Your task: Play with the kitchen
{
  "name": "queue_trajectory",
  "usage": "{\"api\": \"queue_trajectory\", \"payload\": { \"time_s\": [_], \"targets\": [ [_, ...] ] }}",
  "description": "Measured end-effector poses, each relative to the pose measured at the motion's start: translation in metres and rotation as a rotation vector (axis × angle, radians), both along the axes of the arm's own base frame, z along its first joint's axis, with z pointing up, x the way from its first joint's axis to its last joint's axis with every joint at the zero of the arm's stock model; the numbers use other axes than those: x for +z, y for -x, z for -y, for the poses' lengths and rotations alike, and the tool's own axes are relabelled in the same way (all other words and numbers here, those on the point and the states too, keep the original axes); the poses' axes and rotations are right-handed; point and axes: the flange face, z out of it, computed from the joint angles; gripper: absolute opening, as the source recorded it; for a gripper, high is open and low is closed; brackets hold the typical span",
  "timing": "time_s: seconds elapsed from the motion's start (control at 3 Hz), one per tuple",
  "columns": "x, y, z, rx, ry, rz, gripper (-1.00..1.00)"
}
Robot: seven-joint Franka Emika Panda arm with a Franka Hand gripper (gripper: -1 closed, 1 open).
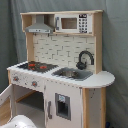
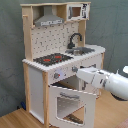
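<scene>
In the second exterior view the white arm reaches in from the second exterior view's right, its tip at the front of the kitchen just above the oven door, which hangs open and tilted outward; I cannot tell how the gripper is set. Behind lie the black-red hob, sink and black faucet, with the grey hood above. The kitchen stands on a wooden floor against a grey curtain.
</scene>
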Motion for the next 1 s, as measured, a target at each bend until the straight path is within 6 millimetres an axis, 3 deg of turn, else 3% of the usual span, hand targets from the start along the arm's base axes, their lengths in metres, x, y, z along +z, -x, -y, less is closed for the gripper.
{"api": "queue_trajectory", "payload": {
  "time_s": [0.33,1.0],
  "targets": [
    [-0.03,0.0,-0.002,0.068,0.074,-0.004,1.0],
    [-0.069,0.0,0.007,0.175,0.158,-0.014,1.0]
  ]
}}
